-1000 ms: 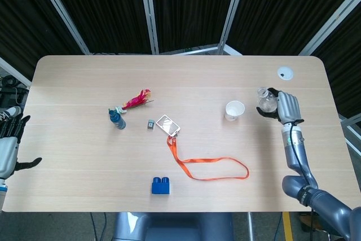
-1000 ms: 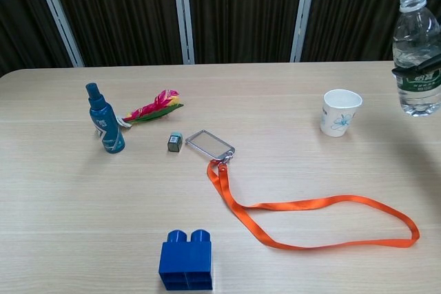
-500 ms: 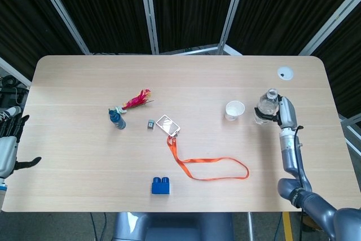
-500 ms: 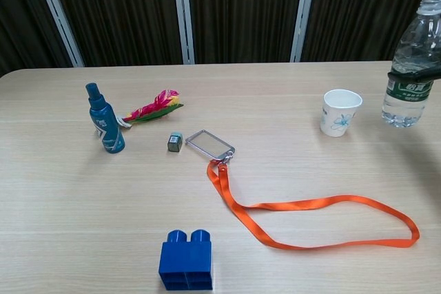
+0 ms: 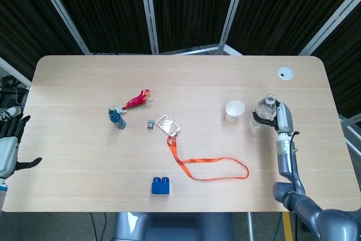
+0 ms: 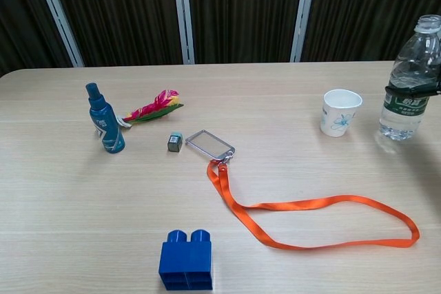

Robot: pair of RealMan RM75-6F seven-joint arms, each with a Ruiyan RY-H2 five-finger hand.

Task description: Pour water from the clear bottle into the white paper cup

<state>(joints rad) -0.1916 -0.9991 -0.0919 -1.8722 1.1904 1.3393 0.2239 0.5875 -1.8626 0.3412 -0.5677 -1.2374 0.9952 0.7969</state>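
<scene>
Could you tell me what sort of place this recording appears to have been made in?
Probably a lab or studio test station, not a home: a bare wooden table ringed by black curtains on metal framing, strewn with unrelated props such as a blue building block, an orange lanyard and a blue spray bottle.

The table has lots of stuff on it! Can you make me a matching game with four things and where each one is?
Things:
1. bottle
2. cup
3. block
4. spray bottle

Places:
A. nearest the table's front edge
B. far left, beside the pink feathery toy
C. held by the right hand
D. standing just left of the clear bottle

Pairs: 1-C, 2-D, 3-A, 4-B
</scene>
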